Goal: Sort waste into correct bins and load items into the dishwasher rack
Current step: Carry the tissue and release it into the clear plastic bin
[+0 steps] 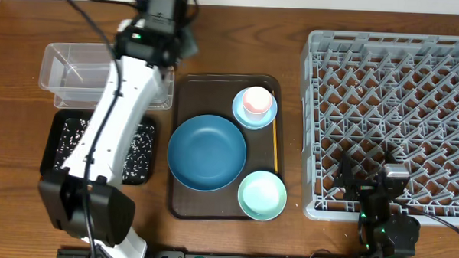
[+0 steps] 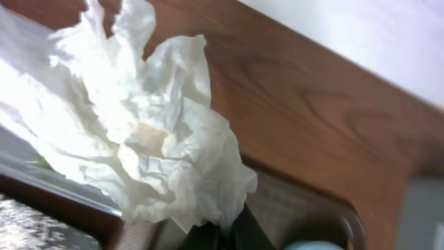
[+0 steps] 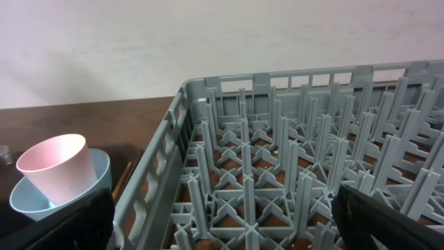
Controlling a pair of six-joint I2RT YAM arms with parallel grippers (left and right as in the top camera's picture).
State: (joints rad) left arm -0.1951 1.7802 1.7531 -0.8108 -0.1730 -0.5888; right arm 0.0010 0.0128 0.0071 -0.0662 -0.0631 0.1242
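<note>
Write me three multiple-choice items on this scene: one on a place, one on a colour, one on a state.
1. The pink cup sits: A) in the grey rack; B) in the light-blue dish; C) in the clear tub.
2. The large plate is: A) dark blue; B) red; C) white.
3. The left hand is: A) open and bare; B) shut on the cup; C) shut on the crumpled tissue.

Key: 1 B, the cup stands upright in the dish on the brown tray. 2 A, the overhead view shows it dark blue. 3 C, the left wrist view shows the tissue pinched at the fingers.
</note>
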